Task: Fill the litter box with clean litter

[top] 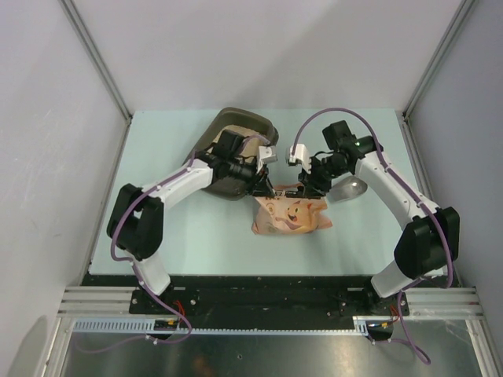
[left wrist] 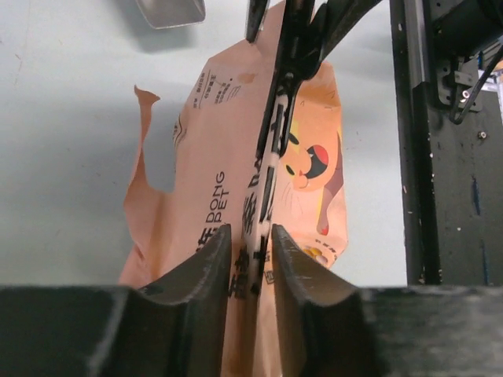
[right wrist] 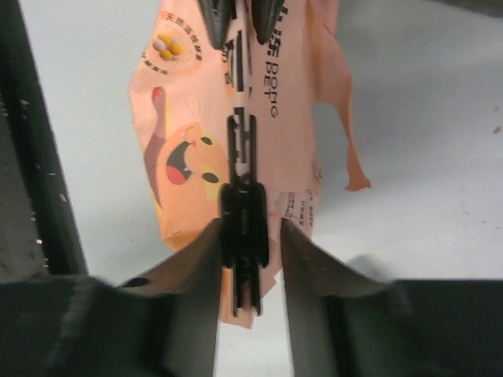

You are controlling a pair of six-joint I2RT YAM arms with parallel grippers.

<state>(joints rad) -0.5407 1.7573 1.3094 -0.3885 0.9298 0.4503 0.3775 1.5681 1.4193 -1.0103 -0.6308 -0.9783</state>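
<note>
A salmon-pink cartoon-cat bag (top: 291, 216) stands on the table between the two arms. My left gripper (top: 263, 188) straddles one end of its top strip, the jaws slightly apart (left wrist: 250, 232) around the printed seam of the bag (left wrist: 212, 157). My right gripper (top: 302, 187) straddles the other end (right wrist: 250, 224), open, with a black clip (right wrist: 245, 236) on the bag (right wrist: 189, 118) between its fingers and a gap beside it. The dark litter box (top: 236, 126) lies behind the left arm, partly hidden. The clean litter shows in the box.
A grey metal scoop (top: 350, 188) lies on the table just right of the right gripper, and its edge shows in the left wrist view (left wrist: 169, 9). A torn flap of the bag (right wrist: 346, 149) hangs off one side. White walls close in the pale green table (top: 173, 236).
</note>
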